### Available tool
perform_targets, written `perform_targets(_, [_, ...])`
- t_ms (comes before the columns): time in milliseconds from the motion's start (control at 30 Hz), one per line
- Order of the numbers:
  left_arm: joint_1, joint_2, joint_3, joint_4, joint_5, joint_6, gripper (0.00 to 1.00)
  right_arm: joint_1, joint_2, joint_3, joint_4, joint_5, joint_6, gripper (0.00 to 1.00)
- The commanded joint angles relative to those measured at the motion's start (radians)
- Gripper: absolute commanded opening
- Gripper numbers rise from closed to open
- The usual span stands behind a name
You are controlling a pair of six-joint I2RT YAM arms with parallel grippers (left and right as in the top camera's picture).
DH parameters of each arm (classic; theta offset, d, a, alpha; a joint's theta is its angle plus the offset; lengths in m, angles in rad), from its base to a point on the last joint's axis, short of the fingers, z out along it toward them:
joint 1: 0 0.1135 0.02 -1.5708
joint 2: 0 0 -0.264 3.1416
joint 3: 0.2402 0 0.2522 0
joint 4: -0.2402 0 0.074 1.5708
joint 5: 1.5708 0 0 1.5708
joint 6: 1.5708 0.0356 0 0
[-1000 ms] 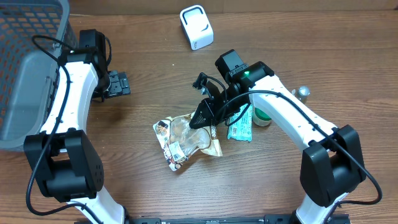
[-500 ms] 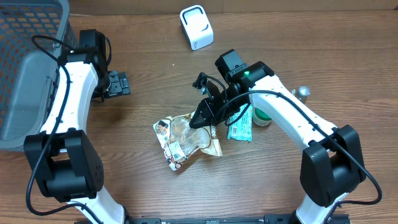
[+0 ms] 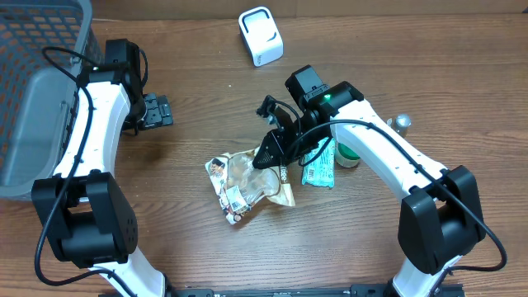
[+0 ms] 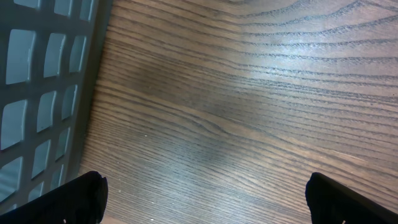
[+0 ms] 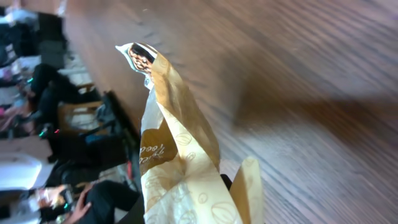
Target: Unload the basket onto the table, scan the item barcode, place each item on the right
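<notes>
Overhead, snack bag (image 3: 239, 186) (crumpled) pinched at its edge by right tool (image 3: 261, 161)

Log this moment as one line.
right gripper: shut on snack bag | left gripper: open, empty, beside basket | bag apart from white scanner

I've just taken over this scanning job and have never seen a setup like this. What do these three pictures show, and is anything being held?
Two white robot arms work at a wooden table. One picture looks down from above; the other two come from a camera on each wrist. A crumpled tan snack bag is held above the table; on the table lie a teal packet and a white device, probably the scanner. A grey basket stands at the left edge. The right pincer is shut on the snack bag's edge, which fills its wrist picture. The left pincer is open and empty over bare wood beside the basket.
</notes>
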Motion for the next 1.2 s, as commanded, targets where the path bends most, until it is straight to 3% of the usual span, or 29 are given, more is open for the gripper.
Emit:
perform_targets(0, [0.005, -0.006, 0.011, 0.001, -0.006, -0.003, 1.00, 0.006, -0.032, -0.002, 0.010, 0.117, 0.098, 0.04])
perform_targets(200, [0.005, -0.006, 0.011, 0.001, -0.006, -0.003, 1.00, 0.021, -0.032, -0.002, 0.021, 0.134, 0.103, 0.04])
perform_targets(500, [0.005, -0.006, 0.011, 0.001, -0.006, -0.003, 1.00, 0.081, -0.032, -0.002, 0.048, 0.389, 0.256, 0.04])
perform_targets(1167, [0.005, -0.006, 0.011, 0.001, -0.006, -0.003, 1.00, 0.098, -0.032, -0.002, 0.085, 0.394, 0.254, 0.04])
